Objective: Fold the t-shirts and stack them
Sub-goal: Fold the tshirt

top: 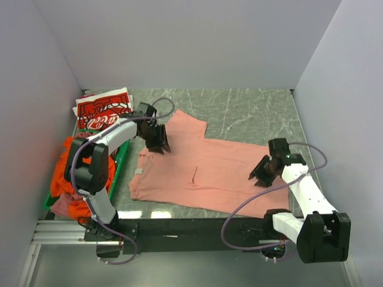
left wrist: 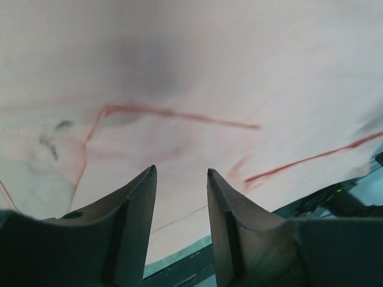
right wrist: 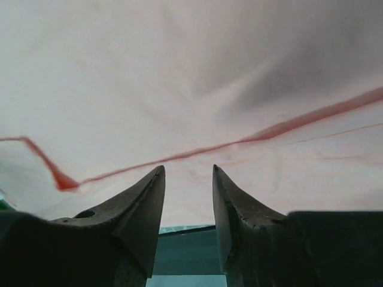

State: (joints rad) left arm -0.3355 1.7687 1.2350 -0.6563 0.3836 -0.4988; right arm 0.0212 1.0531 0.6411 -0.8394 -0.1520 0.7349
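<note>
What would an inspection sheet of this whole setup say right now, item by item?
Surface: green marbled table.
Job's things: salmon-pink tee spread mid-table; red printed tee folded back left; orange tee and mauve tee heaped at left.
Clutter: green crate under that heap.
Fingers: left fingers and right fingers apart, empty, over the salmon-pink tee.
Cables: purple cables loop off both arms.
Surroundings: plain white walls.

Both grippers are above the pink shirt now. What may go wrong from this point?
The right arm's purple cable hangs over the near corner of the salmon-pink t-shirt and might drag it. The left gripper and right gripper stand open over creased cloth; closing may pinch two layers.
</note>
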